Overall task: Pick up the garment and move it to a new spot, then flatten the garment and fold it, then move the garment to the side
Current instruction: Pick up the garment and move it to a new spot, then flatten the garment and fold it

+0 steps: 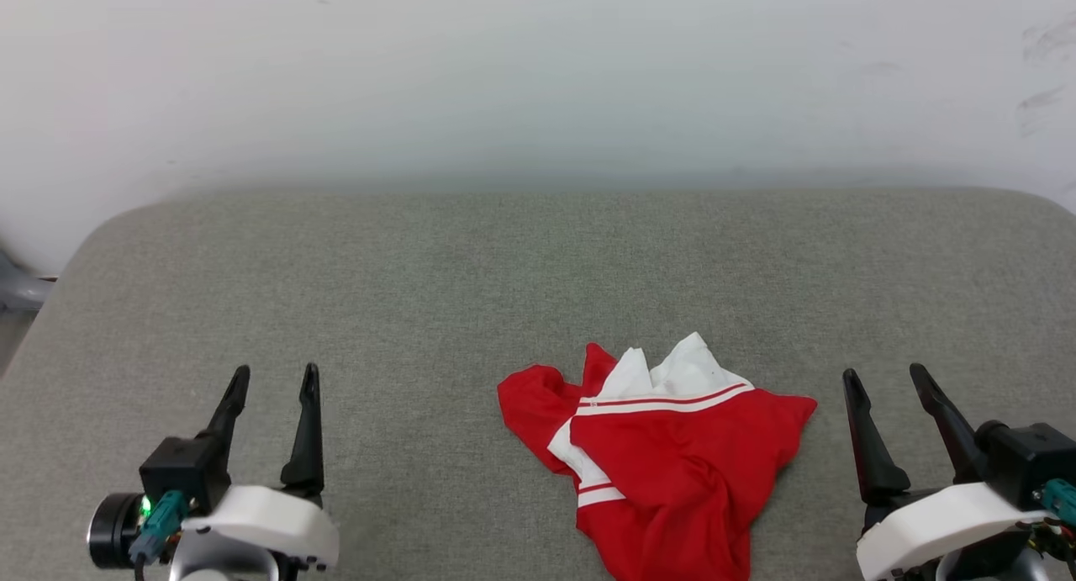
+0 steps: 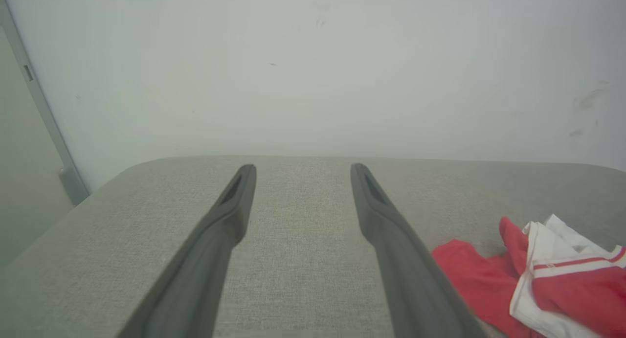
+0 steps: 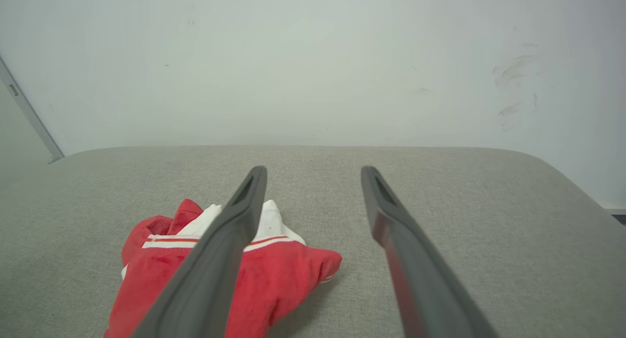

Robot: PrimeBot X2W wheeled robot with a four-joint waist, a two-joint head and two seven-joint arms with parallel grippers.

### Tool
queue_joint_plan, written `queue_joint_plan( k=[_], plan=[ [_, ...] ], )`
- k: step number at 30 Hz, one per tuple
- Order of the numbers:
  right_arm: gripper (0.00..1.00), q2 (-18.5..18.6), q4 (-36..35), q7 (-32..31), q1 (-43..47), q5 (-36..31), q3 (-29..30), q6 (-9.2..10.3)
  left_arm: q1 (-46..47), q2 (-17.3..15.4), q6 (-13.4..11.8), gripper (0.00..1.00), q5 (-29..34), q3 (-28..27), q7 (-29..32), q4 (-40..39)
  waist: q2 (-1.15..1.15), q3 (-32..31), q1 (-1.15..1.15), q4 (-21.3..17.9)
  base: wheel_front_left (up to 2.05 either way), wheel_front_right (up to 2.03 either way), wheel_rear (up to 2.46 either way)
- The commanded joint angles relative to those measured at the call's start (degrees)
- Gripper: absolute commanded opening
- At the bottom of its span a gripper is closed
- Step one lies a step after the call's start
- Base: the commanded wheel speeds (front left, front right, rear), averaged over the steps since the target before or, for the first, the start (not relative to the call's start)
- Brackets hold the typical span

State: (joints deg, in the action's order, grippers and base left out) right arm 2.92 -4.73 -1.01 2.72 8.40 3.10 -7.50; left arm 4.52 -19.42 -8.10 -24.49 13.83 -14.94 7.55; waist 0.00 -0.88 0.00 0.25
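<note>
My left pincer [image 1: 277, 368] and right pincer [image 1: 883, 370] gape empty, flanking the crumpled garment [image 1: 672, 455]. Pinching only 1 loose fold could let it slip.

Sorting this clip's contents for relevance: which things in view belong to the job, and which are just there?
Job: crumpled red jersey shirt with white striped sleeves; left gripper, open; right gripper, open.
Just there: grey fabric-covered surface; scuffed white wall.

The garment [image 1: 672, 472] is showing bright red with white panels and red-and-white striping, lying by the front edge of the heathered grey fabric top [image 1: 420, 295]. Both the left gripper [image 1: 277, 368] and right gripper [image 1: 883, 369] are sporting black fingers, white shells.
</note>
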Motion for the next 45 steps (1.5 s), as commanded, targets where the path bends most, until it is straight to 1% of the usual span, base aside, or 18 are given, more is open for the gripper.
queue_joint_plan(
  k=[1,8,20,23,26,30,37,42,45],
  plan=[
    [1.00,-0.1,-0.5,-0.1,0.8,-0.3,0.1,0.02,-1.2,-0.1,-0.2,1.00,0.1,-0.3,-0.4,-0.6,0.00,-0.3,0.00,0.1,0.00,0.00,0.00],
    [1.00,0.0,-2.1,-0.7,1.9,-0.1,0.5,0.02,-4.4,-0.4,-0.6,1.00,0.2,-0.1,-0.3,-2.1,0.00,-0.8,0.00,0.2,0.00,0.00,0.00],
    [1.00,0.0,-2.5,-0.8,2.2,0.4,0.6,0.02,-3.5,-0.6,-0.2,1.00,-0.4,0.8,0.7,-1.9,0.00,-0.7,0.00,0.3,0.00,0.00,0.00],
    [1.00,0.0,-2.5,-0.9,2.4,0.5,0.9,0.02,-2.5,-0.4,0.3,1.00,-1.1,1.7,3.3,-1.6,0.00,-0.5,0.00,0.5,0.00,0.00,0.00],
    [1.00,0.0,-2.6,-1.1,2.2,0.5,1.1,0.02,-0.3,0.4,1.9,1.00,-2.5,3.7,8.1,-2.0,0.00,0.0,0.00,0.7,0.00,0.00,0.00],
    [1.00,0.0,-3.0,-1.3,1.3,0.3,0.9,0.02,3.9,1.3,5.2,1.00,-4.1,7.5,15.3,-2.8,0.00,1.6,0.00,0.5,0.00,0.00,0.00],
    [1.00,-0.1,-3.0,-0.7,-1.1,0.6,0.3,0.02,11.7,3.6,10.9,1.00,-6.9,14.0,26.9,-1.0,0.00,6.8,0.00,-1.7,0.00,0.00,0.00],
    [1.00,0.0,-2.1,0.1,-2.6,1.2,-0.2,0.02,16.3,4.1,13.4,1.00,-8.0,17.6,33.1,1.6,0.00,10.6,0.00,-3.9,0.00,0.00,0.00],
    [1.00,0.0,-1.1,1.0,-3.5,1.6,-0.5,0.02,18.4,3.9,14.3,1.00,-8.6,19.2,35.2,3.1,0.00,12.1,0.00,-5.3,0.00,0.00,0.00]
  ],
)
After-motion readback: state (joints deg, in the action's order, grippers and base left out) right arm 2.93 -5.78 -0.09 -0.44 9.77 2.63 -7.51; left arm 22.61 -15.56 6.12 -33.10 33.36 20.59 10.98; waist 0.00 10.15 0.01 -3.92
